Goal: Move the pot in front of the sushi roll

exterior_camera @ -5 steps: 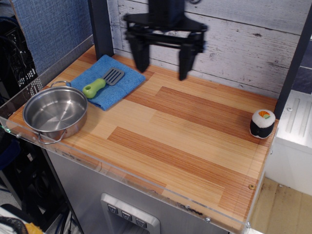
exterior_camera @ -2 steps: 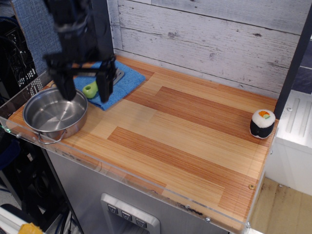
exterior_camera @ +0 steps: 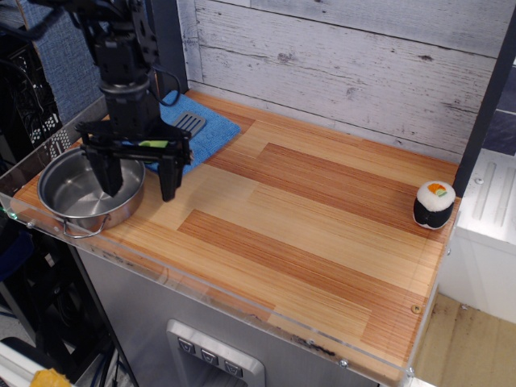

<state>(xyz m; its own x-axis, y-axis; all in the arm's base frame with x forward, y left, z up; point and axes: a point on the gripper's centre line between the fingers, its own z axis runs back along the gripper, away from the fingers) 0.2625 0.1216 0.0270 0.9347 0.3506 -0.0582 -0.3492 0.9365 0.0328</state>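
The shiny steel pot (exterior_camera: 76, 193) sits at the table's front left corner, with a wire loop handle toward the front. My gripper (exterior_camera: 139, 179) is open and straddles the pot's right rim: the left finger (exterior_camera: 110, 177) hangs inside the pot, the right finger (exterior_camera: 168, 179) hangs outside it over the wood. The sushi roll (exterior_camera: 434, 204), black with a white top and orange-green centre, stands at the far right edge of the table, far from the pot.
A blue cloth (exterior_camera: 201, 129) lies behind the pot with a spatula (exterior_camera: 187, 123) on it, its green handle partly hidden by the arm. A clear rail (exterior_camera: 242, 302) runs along the front edge. A wood plank wall (exterior_camera: 347, 64) stands behind.
The gripper swept from the back centre to the left, then came down and forward over the pot's right rim. The pot and sushi roll have not moved.
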